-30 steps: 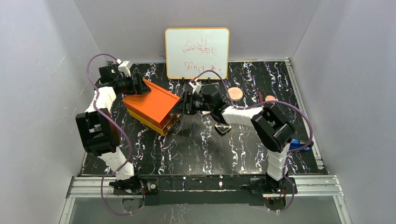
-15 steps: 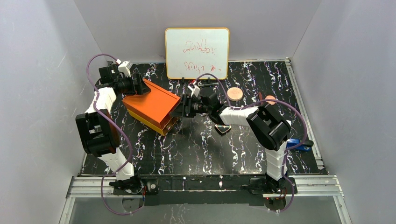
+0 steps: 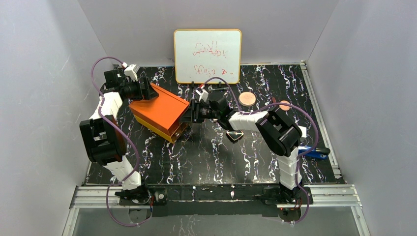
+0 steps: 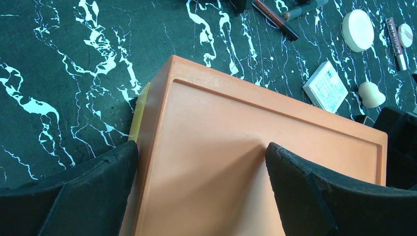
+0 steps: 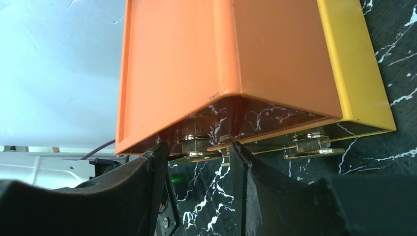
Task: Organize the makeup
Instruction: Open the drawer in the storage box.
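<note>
The makeup lies loose on the black marbled table: a peach disc, a tan egg-shaped sponge, a black square compact and thin dark sticks. The orange drawer box sits at the left. My left gripper is wide open at its back corner, one finger beside the box's side and the other over its top. My right gripper stands at the drawer front, its fingers on either side of a gold knob, with small gaps.
A whiteboard leans on the back wall. A blue stapler-like object lies by the right arm. A white square pack and a pink tube lie among the makeup. A yellow drawer with a second knob sits under the orange shell.
My right gripper has lowered a little at the drawer front and its jaws have narrowed around the knob. The left arm and the box have not moved.
</note>
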